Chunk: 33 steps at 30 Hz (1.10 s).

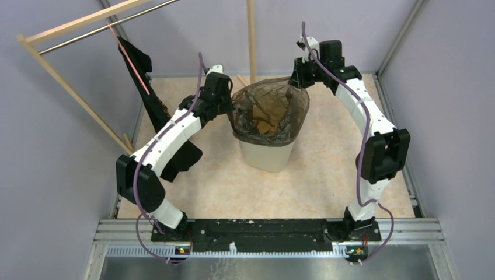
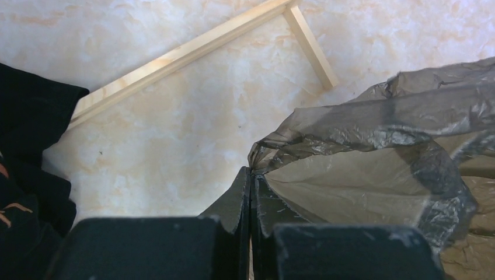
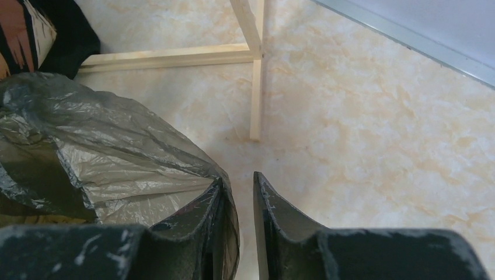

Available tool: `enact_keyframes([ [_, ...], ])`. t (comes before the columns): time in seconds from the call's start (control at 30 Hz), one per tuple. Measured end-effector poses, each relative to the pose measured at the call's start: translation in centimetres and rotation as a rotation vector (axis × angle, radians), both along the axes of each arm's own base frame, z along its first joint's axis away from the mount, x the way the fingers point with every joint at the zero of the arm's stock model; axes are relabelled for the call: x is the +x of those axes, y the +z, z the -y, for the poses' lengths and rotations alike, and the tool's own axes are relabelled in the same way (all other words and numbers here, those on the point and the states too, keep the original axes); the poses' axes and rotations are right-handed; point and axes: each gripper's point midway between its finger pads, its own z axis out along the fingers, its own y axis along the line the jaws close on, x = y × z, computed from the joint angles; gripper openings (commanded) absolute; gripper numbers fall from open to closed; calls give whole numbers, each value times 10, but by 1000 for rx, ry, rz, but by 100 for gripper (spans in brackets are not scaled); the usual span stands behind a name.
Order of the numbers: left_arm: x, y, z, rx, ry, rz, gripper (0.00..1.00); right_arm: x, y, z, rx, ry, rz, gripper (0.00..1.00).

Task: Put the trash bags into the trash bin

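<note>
- The trash bin (image 1: 267,156) stands in the middle of the counter (image 1: 222,192), between the two arms. The thin grey trash bag (image 1: 268,111) is spread over its rim and sags inside.
- The left end effector (image 2: 251,172) is clamped tight on the bag's edge at the rim's left rear corner.
- The right end effector (image 3: 238,182), at the right rear corner, stands narrowly parted. Film clings to one finger, but none looks pinched.
- Risk: film sticking to that finger could drag the edge off the rim if the arm pulls away.
- Risk: a hard tug from the left could tear the film or tip the bin.
- Risk: the black cloth (image 1: 156,111) on the wooden frame (image 1: 70,87) hangs close to the left arm and could snag.
- No brand, label or writing can be read; the orange marks on the cloth are not legible.
</note>
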Motion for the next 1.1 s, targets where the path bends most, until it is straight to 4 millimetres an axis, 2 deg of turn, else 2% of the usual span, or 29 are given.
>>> enact_keyframes([
  [0.2, -4, -23, 6, -7, -29, -60, 0, -1, -8, 8, -1, -29, -46, 21],
  [0.37, -19, -42, 6, -13, -59, -111, 0, -5, -16, 10, 9, -54, -99, 23],
  [0.47, -29, -43, 7, -27, -81, -124, 0, -5, -19, 15, 18, -121, -138, 38],
  [0.6, -44, -31, 7, -62, -113, -114, 0, -9, -27, 28, -4, -227, -198, 56],
  [0.7, -52, -20, 7, -86, -131, -95, 0, -16, -24, 40, -20, -304, -224, 67],
  [0.83, -59, -10, 10, -116, -157, -76, 0, -35, 5, 55, 16, -394, -198, 71],
  [1.0, -64, -17, 14, -129, -183, -102, 0, -85, 63, 75, 165, -438, -102, 75],
  [1.03, -65, -21, 14, -129, -186, -109, 0, -96, 72, 78, 194, -445, -79, 74],
  [1.1, -69, -28, 14, -127, -191, -128, 0, -114, 86, 85, 249, -455, -32, 59],
])
